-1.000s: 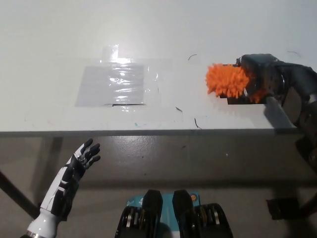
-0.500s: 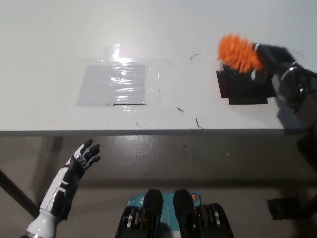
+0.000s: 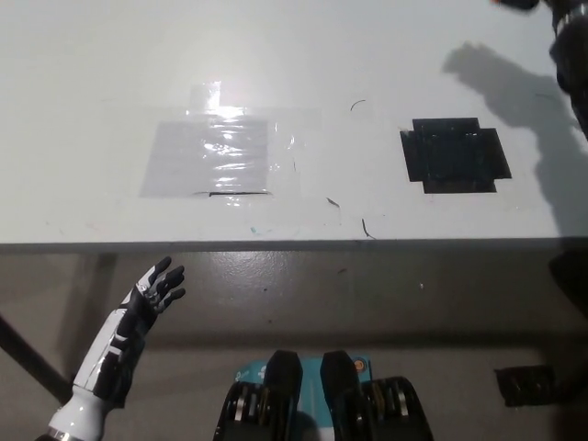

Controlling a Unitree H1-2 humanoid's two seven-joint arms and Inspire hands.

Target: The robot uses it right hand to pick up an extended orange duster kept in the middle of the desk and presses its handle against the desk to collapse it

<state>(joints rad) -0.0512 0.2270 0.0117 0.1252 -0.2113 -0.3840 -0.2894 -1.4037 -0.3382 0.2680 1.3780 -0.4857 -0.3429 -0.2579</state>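
The orange duster is almost wholly out of the head view; only a faint orange sliver (image 3: pixel 498 3) shows at the top edge. Beside it a small black piece of my right hand (image 3: pixel 522 4) pokes in at the top right corner, too little to judge its grip. My black right arm (image 3: pixel 571 55) runs down the right edge. Its shadow (image 3: pixel 501 78) falls on the white desk (image 3: pixel 303 55). My white left hand (image 3: pixel 147 308) rests at the lower left, below the desk's front edge, open with fingers spread and holding nothing.
A black tape patch (image 3: pixel 455 154) lies on the desk at the right. A shiny clear sheet taped down (image 3: pixel 216 156) sits left of centre. The desk's front edge (image 3: pixel 276 246) crosses the picture, with grey floor (image 3: pixel 367 303) below it.
My right hand has lifted the orange duster up off the black patch and away toward the top right, nearly out of view. The left hand has stayed still.
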